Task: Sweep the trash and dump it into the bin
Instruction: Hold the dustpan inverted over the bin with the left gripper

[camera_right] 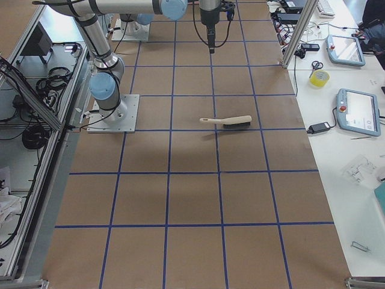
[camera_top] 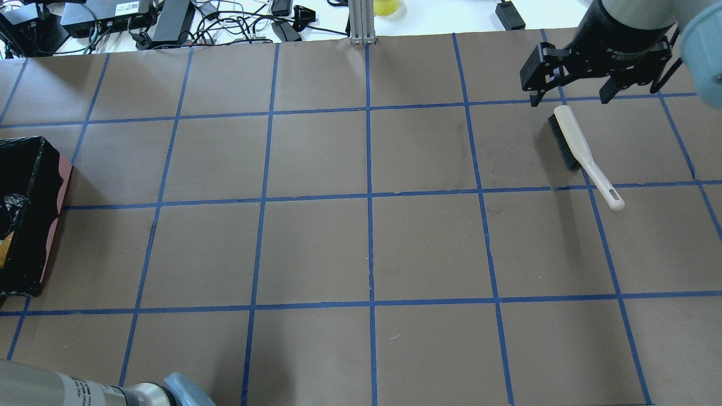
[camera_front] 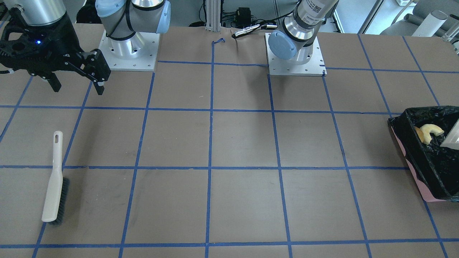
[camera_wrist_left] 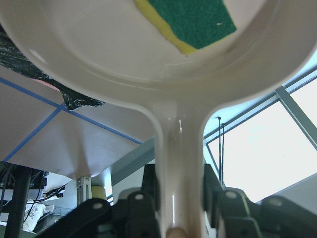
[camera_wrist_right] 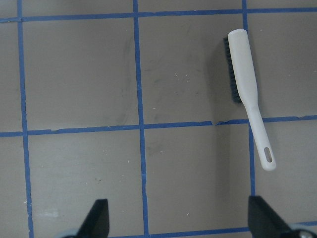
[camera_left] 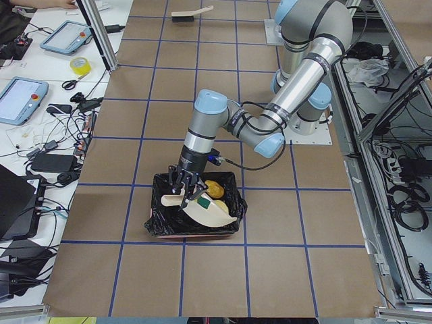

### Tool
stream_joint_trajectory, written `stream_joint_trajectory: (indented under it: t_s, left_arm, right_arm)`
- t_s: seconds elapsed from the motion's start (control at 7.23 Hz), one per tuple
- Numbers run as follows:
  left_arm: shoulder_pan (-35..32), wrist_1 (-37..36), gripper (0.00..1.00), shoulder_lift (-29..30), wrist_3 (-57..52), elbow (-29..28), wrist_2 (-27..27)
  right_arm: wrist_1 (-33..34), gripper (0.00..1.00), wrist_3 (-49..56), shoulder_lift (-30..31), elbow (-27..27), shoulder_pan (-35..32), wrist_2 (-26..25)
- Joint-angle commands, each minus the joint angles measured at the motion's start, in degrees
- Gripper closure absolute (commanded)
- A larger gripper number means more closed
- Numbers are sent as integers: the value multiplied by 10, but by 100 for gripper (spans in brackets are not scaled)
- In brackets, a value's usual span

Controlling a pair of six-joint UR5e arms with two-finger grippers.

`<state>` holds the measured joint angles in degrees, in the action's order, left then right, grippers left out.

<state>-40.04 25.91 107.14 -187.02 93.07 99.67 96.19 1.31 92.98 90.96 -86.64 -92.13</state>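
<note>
At nine o'clock on the table (camera_top: pixel 366 248), seen from overhead: the bin (camera_top: pixel 34 149), parked near the left arm's end and well apart from everything else, presumably for an easy reach. Already inside on the black liner: the cream crescent (camera_front: pixel 432 130), touching the yellow lump (camera_front: pixel 419 133). Over it, clamped firmly by the handle in the left gripper (camera_wrist_left: pixel 181 193), the dustpan (camera_left: pixel 209 212), tilted above the liner, most likely to let gravity do the emptying. Not quite done, though: yet to fall, lying flat on the pan's floor, the green-and-yellow sponge (camera_wrist_left: pixel 198 20), probably clinging by friction and needing a steeper tilt or a shake. Across the middle squares to two o'clock: the brush (camera_top: pixel 581 152), laid flat, head toward eleven and handle toward five, apparently set aside with the sweeping finished. Just past the head end, hanging above the table with jaws spread wide and nothing between them, the right gripper (camera_top: pixel 569 93), well away from the dumping side and, by the look of it, simply waiting.
</note>
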Motion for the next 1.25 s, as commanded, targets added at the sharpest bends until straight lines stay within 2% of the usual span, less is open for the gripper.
stream_joint_trajectory:
  t_s: [0.0, 0.42, 0.83, 0.97, 1.11]
  left_arm:
    - [-10, -96, 100, -18, -1, 46, 2]
    - [-9, -106, 100, -48, -3, 90, 1]
    - [-6, -245, 100, -63, -6, 147, -1]
    - [-3, -260, 100, -70, -6, 161, 0]
    - [-1, -287, 100, -74, -7, 172, 0]
  right_arm:
    - [8, 0, -5, 2, 1, 0, 6]
    - [8, 0, -3, 5, 1, 0, -1]
    - [5, 0, 14, 5, 1, 0, 12]
    - [1, 0, 5, 5, 1, 0, 42]
    - [1, 0, 5, 5, 1, 0, 42]
